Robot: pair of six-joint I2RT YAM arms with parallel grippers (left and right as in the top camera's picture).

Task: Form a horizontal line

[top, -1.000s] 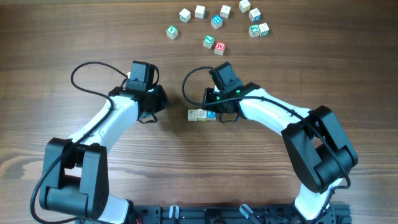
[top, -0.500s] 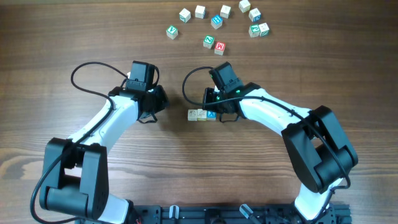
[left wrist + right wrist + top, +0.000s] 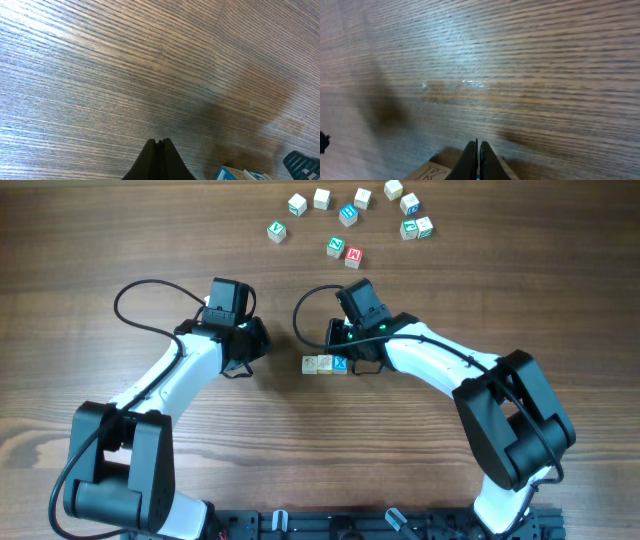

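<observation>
The horizontal line (image 3: 325, 365) is a row of three small touching cubes: two pale beige and, at the right end, one with a blue X face (image 3: 341, 364). My right gripper (image 3: 357, 366) is shut and empty, its tips right at the blue cube end of the row. In the right wrist view the shut fingers (image 3: 478, 159) sit over a pale cube with a carved K (image 3: 433, 173). My left gripper (image 3: 239, 368) is shut and empty, apart from the row on its right. A blue-faced cube (image 3: 236, 174) shows at the bottom right of the left wrist view, with the shut fingers (image 3: 160, 159) beside it.
Several loose cubes with green, red and blue faces (image 3: 345, 215) lie scattered at the far edge of the wooden table (image 3: 120, 240). A black cable (image 3: 300, 320) loops off the right wrist, above the row.
The blue X face at the right end of the row shows a little more fully now. Both arms have hardly moved.
</observation>
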